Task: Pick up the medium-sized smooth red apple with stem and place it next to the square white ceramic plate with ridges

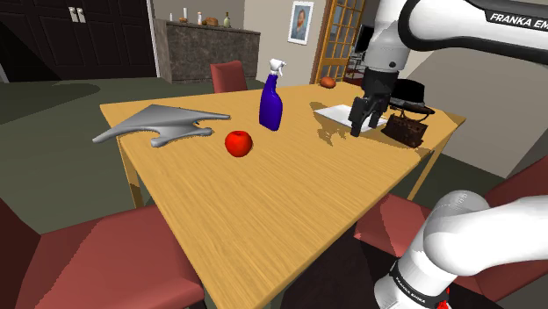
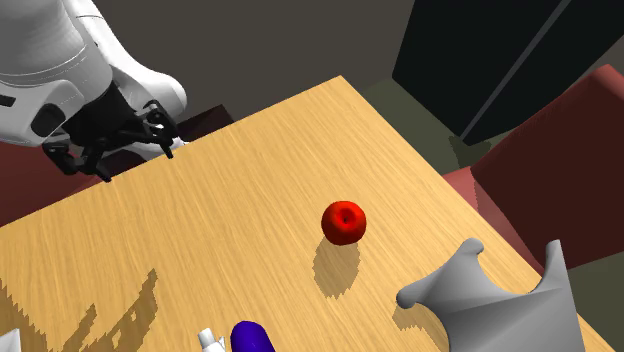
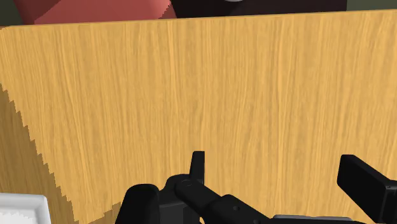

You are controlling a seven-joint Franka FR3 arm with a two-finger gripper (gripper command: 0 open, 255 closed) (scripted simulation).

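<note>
Two fingers [image 3: 198,167] of the gripper [image 1: 363,128] stand apart and empty, ready for the grasp, above the table [image 1: 263,219] beside the white plate [image 1: 336,111]. The red apple [image 1: 238,143] sits well apart, nearer the opposite long edge, free-standing.

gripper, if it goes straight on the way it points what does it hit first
Most likely the bare table top, right ahead of the open gripper; the plate sits off to one side.

The white arm [image 1: 435,22] is arching high and bending downward at its last dark joints, so the black gripper [image 1: 362,125] is hanging beneath it, pointing steeply down. Its two fingers [image 3: 198,167] are standing apart from each other, the jaws spread wide.
</note>
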